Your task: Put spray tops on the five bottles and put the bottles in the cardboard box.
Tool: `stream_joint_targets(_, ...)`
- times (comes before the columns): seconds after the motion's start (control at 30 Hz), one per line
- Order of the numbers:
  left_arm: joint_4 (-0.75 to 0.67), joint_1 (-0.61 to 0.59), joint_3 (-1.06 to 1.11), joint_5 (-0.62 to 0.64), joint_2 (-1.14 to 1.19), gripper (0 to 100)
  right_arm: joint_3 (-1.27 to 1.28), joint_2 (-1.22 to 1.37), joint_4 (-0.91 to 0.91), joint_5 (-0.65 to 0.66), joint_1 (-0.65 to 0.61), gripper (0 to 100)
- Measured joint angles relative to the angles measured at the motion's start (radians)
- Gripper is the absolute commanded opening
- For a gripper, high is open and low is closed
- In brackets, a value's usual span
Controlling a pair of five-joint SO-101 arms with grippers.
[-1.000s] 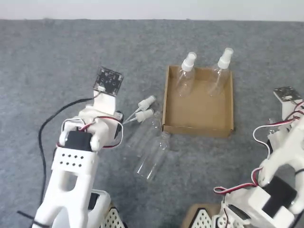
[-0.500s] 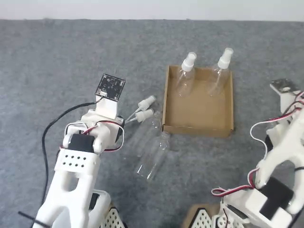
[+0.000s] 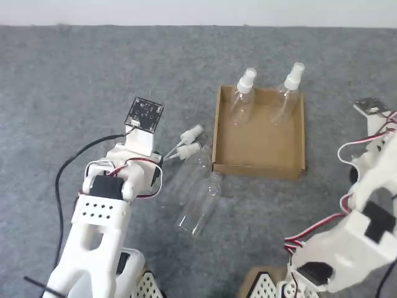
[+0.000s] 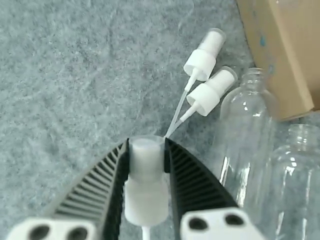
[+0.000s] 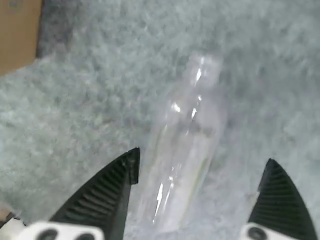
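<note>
Left wrist view, fingers [image 4: 100, 186] pinching spray top [image 4: 145, 177]

the clear bottle [image 5: 185, 150] is blurred and the spray top [image 4: 145, 185] between the jaws is partly cut off.

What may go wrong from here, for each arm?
The left gripper is shut on a spray top beside two loose spray tops; its move away might knock and scatter them. The right gripper is open over a clear bottle lying on its side; a round, smooth bottle may roll or slip as it closes.
</note>
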Motion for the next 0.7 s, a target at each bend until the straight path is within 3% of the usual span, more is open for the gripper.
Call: stream_joint_targets(0.7, 0.0, 0.0, 0.003, 0.0, 0.0, 1, -0.068, 0.141, -0.037, -0.037, -0.052, 24.9)
